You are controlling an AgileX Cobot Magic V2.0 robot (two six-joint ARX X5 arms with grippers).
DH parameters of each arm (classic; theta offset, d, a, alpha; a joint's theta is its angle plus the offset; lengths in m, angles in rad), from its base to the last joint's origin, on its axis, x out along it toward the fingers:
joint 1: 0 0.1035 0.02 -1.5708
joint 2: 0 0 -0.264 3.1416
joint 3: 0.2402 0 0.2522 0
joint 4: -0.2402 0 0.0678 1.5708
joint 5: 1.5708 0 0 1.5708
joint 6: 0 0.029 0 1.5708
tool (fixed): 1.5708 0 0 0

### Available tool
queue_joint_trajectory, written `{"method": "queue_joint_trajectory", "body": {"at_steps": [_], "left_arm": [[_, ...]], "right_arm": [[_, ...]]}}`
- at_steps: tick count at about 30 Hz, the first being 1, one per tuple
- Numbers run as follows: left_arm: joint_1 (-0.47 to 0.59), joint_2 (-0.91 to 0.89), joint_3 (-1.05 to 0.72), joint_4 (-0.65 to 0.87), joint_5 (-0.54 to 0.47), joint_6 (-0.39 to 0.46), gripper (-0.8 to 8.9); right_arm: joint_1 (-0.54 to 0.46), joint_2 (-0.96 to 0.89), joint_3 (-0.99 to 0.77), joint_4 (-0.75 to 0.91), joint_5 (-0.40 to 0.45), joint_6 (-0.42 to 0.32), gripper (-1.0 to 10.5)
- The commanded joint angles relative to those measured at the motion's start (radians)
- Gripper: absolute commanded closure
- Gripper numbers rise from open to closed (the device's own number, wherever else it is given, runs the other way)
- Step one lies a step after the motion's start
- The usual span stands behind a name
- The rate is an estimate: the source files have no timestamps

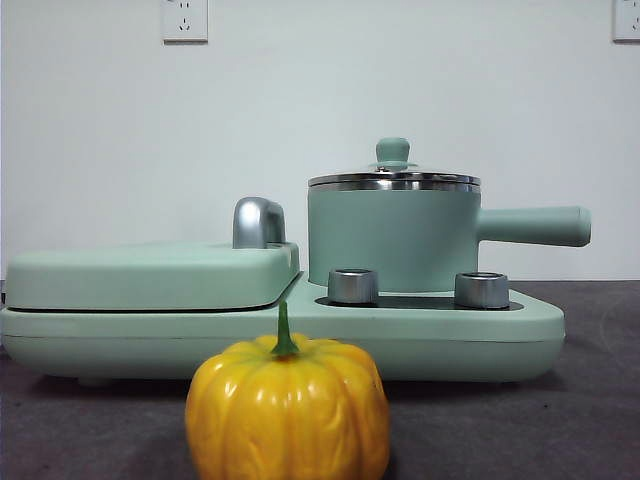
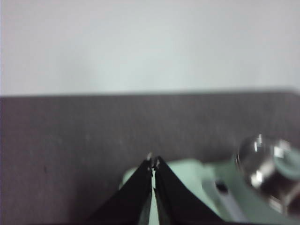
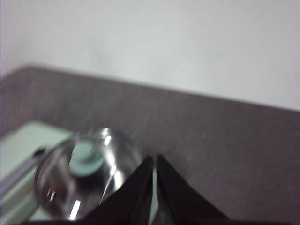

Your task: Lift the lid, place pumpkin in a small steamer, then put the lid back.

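The yellow-orange pumpkin with a green stem sits on the dark table at the front centre. Behind it stands the mint-green small steamer on the appliance base, its long handle pointing right. The glass lid with its mint knob rests on the steamer. The lid shows blurred in the right wrist view, close beside my right gripper, which is shut and empty. The lid also appears in the left wrist view, off to the side of my left gripper, shut and empty. Neither arm shows in the front view.
A wide flat mint-green griddle cover with a steel hinge knob lies left of the steamer. Two steel dials stand on the base in front of the pot. A white wall is behind.
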Motion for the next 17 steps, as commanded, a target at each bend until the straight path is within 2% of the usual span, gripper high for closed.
{"method": "queue_joint_trajectory", "body": {"at_steps": [1, 5, 7, 10, 13, 17], "left_arm": [[-0.041, 0.055, 0.056, -0.075, 0.004, 0.156, 8.04], [-0.109, 0.105, 0.084, -0.179, 0.006, 0.336, 8.04], [-0.138, 0.115, 0.084, -0.205, 0.006, 0.385, 8.04], [-0.164, 0.119, 0.084, -0.211, 0.006, 0.421, 8.04], [-0.177, 0.119, 0.084, -0.203, 0.006, 0.441, 8.04], [-0.185, 0.119, 0.084, -0.208, 0.007, 0.441, 7.78]], "right_arm": [[0.057, 0.031, 0.02, -0.031, 0.005, -0.124, 9.3], [0.146, 0.051, 0.02, -0.099, 0.026, -0.251, 9.3], [0.188, 0.052, 0.02, -0.132, 0.056, -0.307, 9.3], [0.237, 0.052, 0.02, -0.193, 0.095, -0.372, 9.3], [0.259, 0.052, 0.02, -0.24, 0.098, -0.424, 9.3], [0.265, 0.052, 0.02, -0.243, 0.098, -0.42, 9.2]]}}
